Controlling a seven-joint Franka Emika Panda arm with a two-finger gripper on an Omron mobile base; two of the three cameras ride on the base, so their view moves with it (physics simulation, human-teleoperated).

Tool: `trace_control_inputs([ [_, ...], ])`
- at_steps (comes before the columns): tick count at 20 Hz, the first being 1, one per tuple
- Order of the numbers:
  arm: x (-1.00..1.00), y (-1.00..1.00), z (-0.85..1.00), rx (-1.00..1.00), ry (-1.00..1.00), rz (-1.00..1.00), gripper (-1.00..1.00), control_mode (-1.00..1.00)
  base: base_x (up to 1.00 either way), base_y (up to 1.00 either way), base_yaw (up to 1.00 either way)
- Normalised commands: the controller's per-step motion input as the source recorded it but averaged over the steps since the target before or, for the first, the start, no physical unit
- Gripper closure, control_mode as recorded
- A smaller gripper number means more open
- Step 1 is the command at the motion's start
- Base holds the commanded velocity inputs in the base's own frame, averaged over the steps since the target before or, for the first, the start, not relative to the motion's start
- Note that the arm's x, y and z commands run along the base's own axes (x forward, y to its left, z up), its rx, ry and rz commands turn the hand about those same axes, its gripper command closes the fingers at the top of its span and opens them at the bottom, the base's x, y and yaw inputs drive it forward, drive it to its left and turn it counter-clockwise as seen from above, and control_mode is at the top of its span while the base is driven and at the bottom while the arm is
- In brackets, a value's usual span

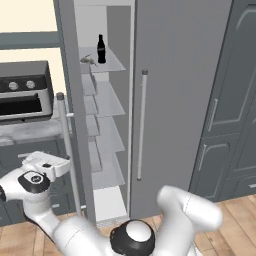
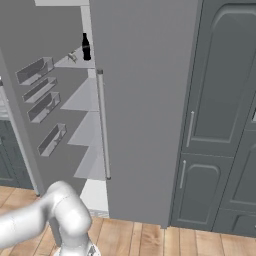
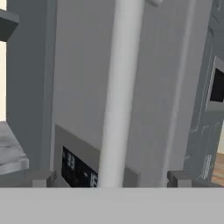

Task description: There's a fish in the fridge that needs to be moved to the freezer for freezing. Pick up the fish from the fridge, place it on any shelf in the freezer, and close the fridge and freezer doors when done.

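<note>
The narrow freezer (image 1: 107,105) stands open, with thin glass shelves inside. A small grey fish (image 1: 89,61) (image 2: 73,56) lies on its top shelf, just left of an upright black bottle (image 1: 101,49) (image 2: 86,47). The freezer door (image 1: 75,100) (image 2: 35,115) is swung out to the left. My gripper (image 1: 64,161) (image 3: 111,179) is open at that door's outer face. Its silver bar handle (image 1: 67,145) (image 3: 118,87) runs between my fingertips, above the dark dispenser panel (image 3: 78,168). The wider fridge door (image 1: 175,100) (image 2: 145,100) is shut, and its handle (image 1: 142,125) (image 2: 103,125) is free.
A grey countertop oven (image 1: 25,95) sits on a counter (image 1: 30,131) left of the open door. Dark grey cabinets (image 1: 225,100) (image 2: 220,110) stand right of the unit. Door bins (image 2: 42,105) line the inside of the freezer door. Wooden floor (image 2: 150,240) lies in front.
</note>
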Motion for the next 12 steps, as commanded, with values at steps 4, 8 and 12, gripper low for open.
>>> trace_control_inputs([
  [4, 0.37, 0.63, -0.65, -0.09, 0.00, -0.02, -1.00, -1.00, 0.00, 0.00, 0.00],
  [8, 0.55, 0.77, -0.50, -0.08, 0.00, -0.03, -1.00, -1.00, 0.00, 0.00, 0.00],
  [12, 0.42, 0.07, -0.13, -0.06, 0.00, -0.02, -1.00, -1.00, 0.00, 0.00, 0.00],
])
